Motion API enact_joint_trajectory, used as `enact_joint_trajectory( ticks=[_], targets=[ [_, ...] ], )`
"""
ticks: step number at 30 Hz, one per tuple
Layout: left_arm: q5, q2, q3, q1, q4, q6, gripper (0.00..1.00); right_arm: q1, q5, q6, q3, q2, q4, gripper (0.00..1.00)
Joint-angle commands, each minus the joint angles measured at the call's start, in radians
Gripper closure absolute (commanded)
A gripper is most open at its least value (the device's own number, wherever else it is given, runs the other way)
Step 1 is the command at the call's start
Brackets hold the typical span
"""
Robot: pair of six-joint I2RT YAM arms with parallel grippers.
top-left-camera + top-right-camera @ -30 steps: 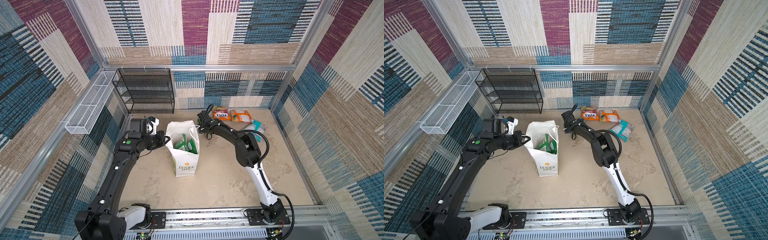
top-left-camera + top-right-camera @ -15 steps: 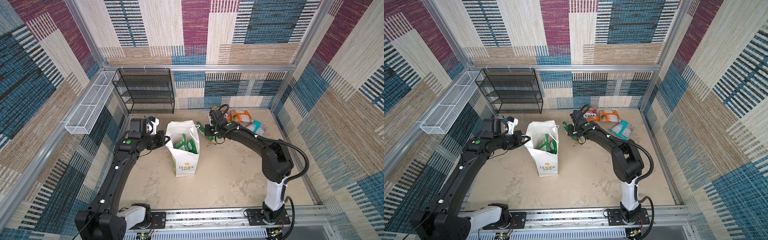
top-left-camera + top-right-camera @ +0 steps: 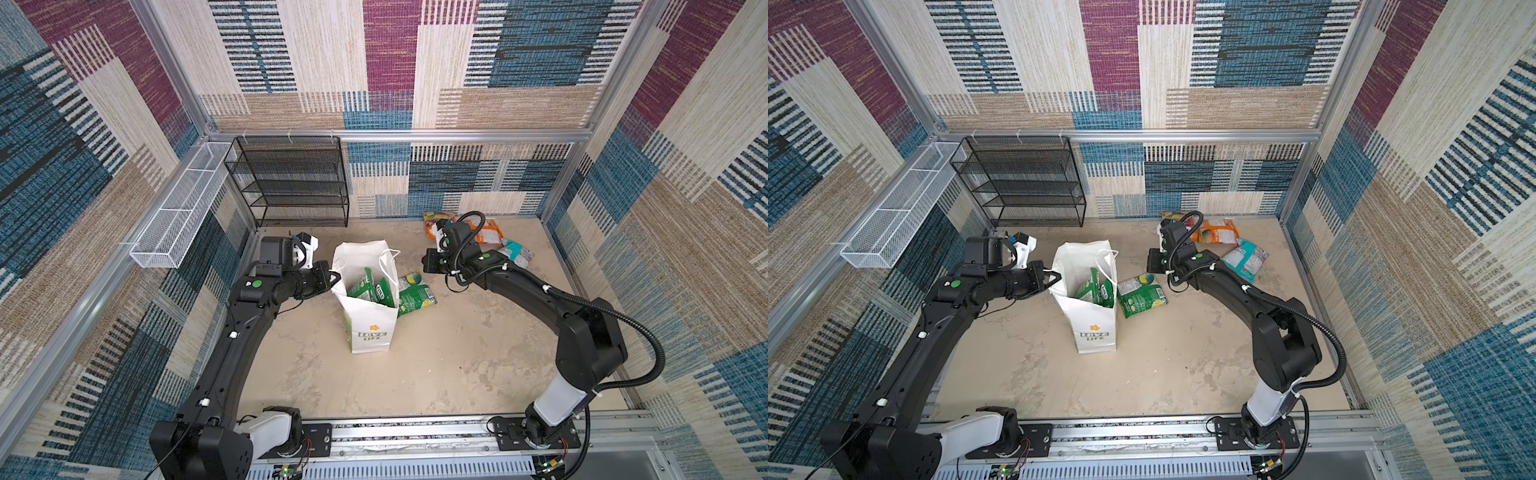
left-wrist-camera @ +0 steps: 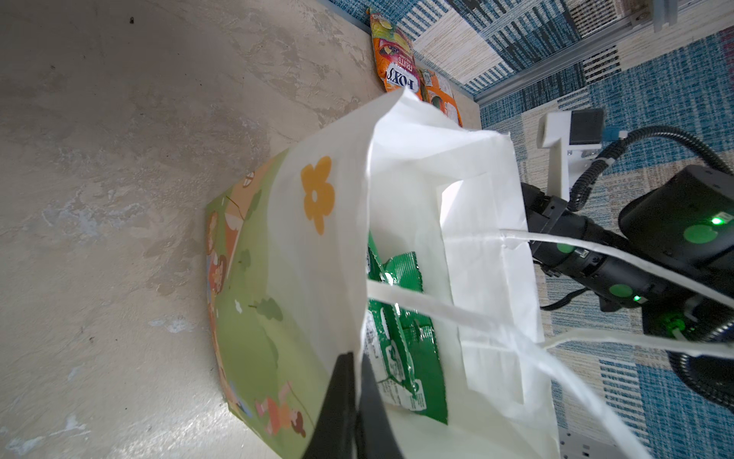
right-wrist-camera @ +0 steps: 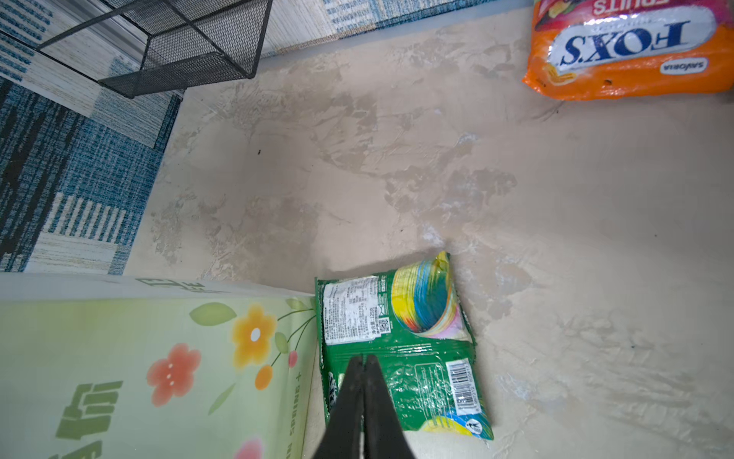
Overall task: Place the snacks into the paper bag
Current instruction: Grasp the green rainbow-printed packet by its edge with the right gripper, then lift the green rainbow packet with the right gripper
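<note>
The white paper bag (image 3: 368, 328) (image 3: 1096, 328) stands upright mid-floor, mouth open. My left gripper (image 3: 334, 277) (image 4: 355, 357) is shut on its rim at the left. Green snacks (image 3: 370, 289) (image 4: 401, 330) stick up inside it. Another green packet (image 3: 415, 293) (image 5: 401, 349) lies flat on the floor against the bag's right side (image 5: 139, 357). My right gripper (image 5: 362, 357) hangs over that packet, fingers together and empty. Orange packets (image 3: 484, 232) (image 5: 631, 47) and a teal-white one (image 3: 515, 253) lie at the back right.
A black mesh rack (image 3: 291, 183) stands against the back wall, left of centre. A white wire basket (image 3: 178, 220) hangs on the left wall. The arms' aluminium rail (image 3: 415, 436) runs along the front edge. Patterned walls enclose the floor.
My right arm rose and drew back to the right, away from the bag, leaving a green packet. That packet now lies on the floor beside the bag. My left gripper has not moved.
</note>
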Motion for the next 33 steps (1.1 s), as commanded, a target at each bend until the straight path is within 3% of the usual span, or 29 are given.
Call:
enact_joint_trajectory(
  ticks=[1, 2, 5, 11, 15, 19, 23, 28, 33],
  targets=[
    [0.031, 0.0, 0.005, 0.0, 0.039, -0.001, 1.0, 0.0, 0.031, 0.007, -0.026, 0.011, -0.006, 0.5],
    [0.029, 0.0, 0.005, 0.001, 0.038, -0.001, 1.0, 0.001, 0.03, 0.007, -0.04, 0.019, -0.002, 0.39],
    [0.029, -0.001, 0.005, 0.001, 0.039, -0.001, 1.0, 0.0, 0.028, -0.005, -0.057, 0.06, 0.001, 0.21],
    [0.028, 0.002, 0.004, 0.0, 0.038, -0.001, 1.0, -0.007, 0.011, -0.036, -0.052, 0.174, 0.016, 0.12],
    [0.029, 0.003, 0.005, 0.001, 0.04, -0.001, 1.0, -0.009, 0.003, -0.053, -0.034, 0.235, 0.008, 0.1],
    [0.029, 0.003, 0.004, 0.001, 0.039, -0.001, 1.0, -0.008, -0.025, -0.056, -0.028, 0.278, 0.008, 0.18],
    [0.028, 0.004, 0.005, 0.002, 0.039, -0.001, 1.0, -0.009, -0.053, -0.054, -0.043, 0.285, 0.023, 0.34],
    [0.028, 0.006, 0.005, 0.002, 0.038, -0.001, 1.0, -0.008, -0.063, -0.051, -0.046, 0.288, 0.021, 0.67],
    [0.029, 0.007, 0.005, 0.002, 0.038, 0.0, 1.0, -0.006, -0.093, -0.032, -0.052, 0.25, 0.005, 0.88]
  ],
)
